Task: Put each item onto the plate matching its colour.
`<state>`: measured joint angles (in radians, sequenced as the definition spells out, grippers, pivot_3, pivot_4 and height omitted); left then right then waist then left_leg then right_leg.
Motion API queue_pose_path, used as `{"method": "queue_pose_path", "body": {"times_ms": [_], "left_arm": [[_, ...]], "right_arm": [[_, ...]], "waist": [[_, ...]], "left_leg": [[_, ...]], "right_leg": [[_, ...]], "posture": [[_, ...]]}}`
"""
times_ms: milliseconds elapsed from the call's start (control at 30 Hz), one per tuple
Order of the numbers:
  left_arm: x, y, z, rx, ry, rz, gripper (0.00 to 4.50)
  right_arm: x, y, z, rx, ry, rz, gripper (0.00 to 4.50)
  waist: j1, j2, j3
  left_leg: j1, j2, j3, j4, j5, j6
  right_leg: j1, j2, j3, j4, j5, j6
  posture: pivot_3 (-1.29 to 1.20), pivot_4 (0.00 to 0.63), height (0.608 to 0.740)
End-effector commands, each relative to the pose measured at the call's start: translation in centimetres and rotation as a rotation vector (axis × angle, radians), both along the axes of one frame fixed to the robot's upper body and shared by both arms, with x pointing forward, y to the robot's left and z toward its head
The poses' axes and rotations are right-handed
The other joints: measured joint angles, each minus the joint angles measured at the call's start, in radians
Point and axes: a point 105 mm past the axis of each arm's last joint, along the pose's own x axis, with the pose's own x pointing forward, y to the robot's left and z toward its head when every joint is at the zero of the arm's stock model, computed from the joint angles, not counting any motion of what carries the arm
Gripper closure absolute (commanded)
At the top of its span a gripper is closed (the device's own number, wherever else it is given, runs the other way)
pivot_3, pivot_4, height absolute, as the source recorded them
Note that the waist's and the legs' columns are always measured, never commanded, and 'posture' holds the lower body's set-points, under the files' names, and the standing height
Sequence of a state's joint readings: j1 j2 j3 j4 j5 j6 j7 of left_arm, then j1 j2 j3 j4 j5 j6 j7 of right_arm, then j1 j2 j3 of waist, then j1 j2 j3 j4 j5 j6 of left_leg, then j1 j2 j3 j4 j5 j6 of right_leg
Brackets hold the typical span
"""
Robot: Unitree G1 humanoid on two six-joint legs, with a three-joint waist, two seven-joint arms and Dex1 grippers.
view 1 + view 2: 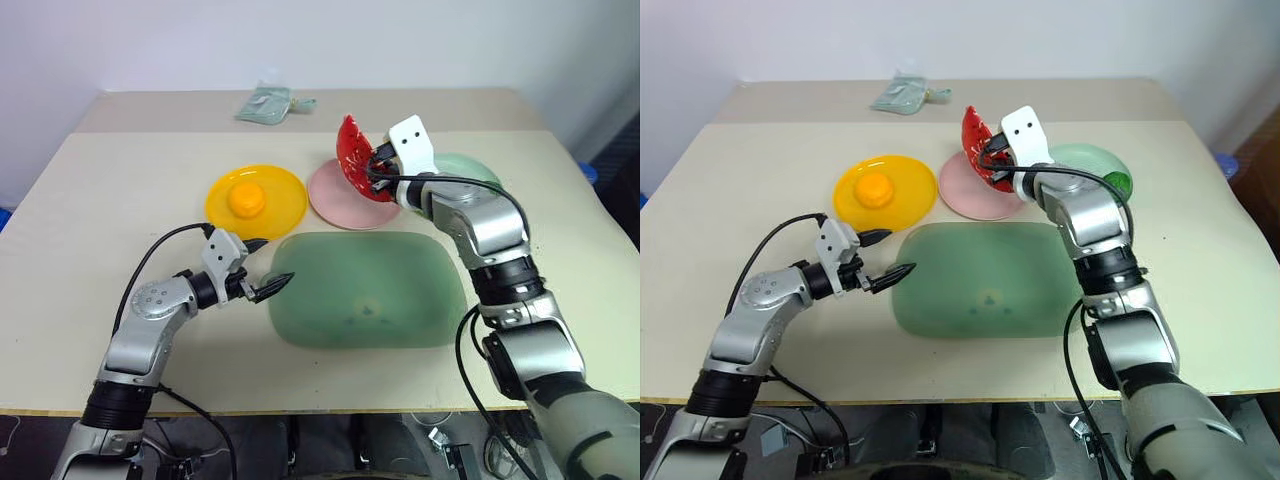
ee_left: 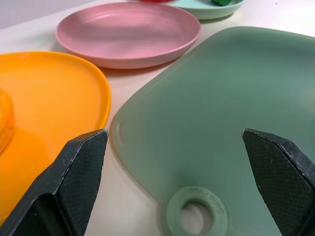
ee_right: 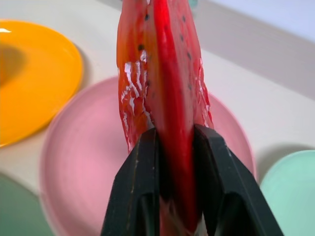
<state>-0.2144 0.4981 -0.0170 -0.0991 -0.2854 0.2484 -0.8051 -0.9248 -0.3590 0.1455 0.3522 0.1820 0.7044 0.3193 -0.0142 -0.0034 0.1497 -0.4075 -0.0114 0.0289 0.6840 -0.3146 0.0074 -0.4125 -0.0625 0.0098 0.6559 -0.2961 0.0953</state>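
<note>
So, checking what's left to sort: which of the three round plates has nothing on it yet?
The pink plate, the middle one. The watermelon slice hangs above it in the right hand.

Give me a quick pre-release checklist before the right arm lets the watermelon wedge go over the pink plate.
1. Grip: right pincer shut on the watermelon wedge, wedge upright. Ok.
2. Position: wedge above the pink plate, not over the yellow plate or the mint plate. Ok.
3. Pink plate free of other items. Ok.
4. Drop height: wedge hangs above the plate; whether it is low enough to land without rolling, cannot tell.
5. Left pincer open, empty, at the edge of the green tray, away from the pink plate. Ok.
6. Other items: orange fruit on the yellow plate. Ok.
</note>
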Motion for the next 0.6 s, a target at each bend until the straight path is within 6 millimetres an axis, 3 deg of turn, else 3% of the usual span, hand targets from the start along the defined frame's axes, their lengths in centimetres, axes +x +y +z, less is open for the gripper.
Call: {"method": "queue_pose_path", "body": {"times_ms": [33, 133, 400, 600], "left_arm": [[-0.1, 0.1, 1.6, -0.012, -0.071, 0.016, 0.00], [-0.5, 0.4, 1.8, -0.017, -0.072, 0.034, 0.00], [-0.4, 3.6, 2.7, -0.016, -0.110, 0.182, 0.00], [-1.1, 7.7, 2.7, 0.001, -0.120, 0.322, 0.00]], "right_arm": [[0.6, 0.2, 2.3, 0.006, -0.108, 0.045, 2.27], [-0.3, -0.2, 3.2, -0.031, -0.177, 0.084, 0.79], [-7.3, -4.1, 4.6, -0.087, -0.285, 0.306, 0.79], [-12.4, -10.6, 1.2, -0.045, -0.168, 0.257, 0.79]], "waist": [[-0.003, 0.000, 0.000], [-0.006, 0.000, 0.000], [0.003, 0.000, 0.000], [0.003, 0.000, 0.000]], "left_leg": [[0.000, 0.000, 0.000, 0.000, 0.000, 0.000], [-0.001, 0.000, 0.000, 0.000, 0.000, 0.000], [-0.001, 0.000, 0.000, 0.000, 0.000, 0.000], [0.001, 0.001, 0.000, 0.000, -0.003, 0.004]], "right_leg": [[0.000, 0.000, 0.000, 0.000, 0.000, 0.000], [-0.002, 0.000, 0.000, 0.002, 0.000, 0.000], [-0.002, 0.000, 0.001, 0.003, 0.000, 0.000], [0.001, 0.000, 0.001, -0.001, 0.000, 0.000]], "posture": [[0.00, 0.150, 0.740], [0.00, 0.150, 0.740], [0.00, 0.150, 0.740], [0.00, 0.150, 0.740]]}}
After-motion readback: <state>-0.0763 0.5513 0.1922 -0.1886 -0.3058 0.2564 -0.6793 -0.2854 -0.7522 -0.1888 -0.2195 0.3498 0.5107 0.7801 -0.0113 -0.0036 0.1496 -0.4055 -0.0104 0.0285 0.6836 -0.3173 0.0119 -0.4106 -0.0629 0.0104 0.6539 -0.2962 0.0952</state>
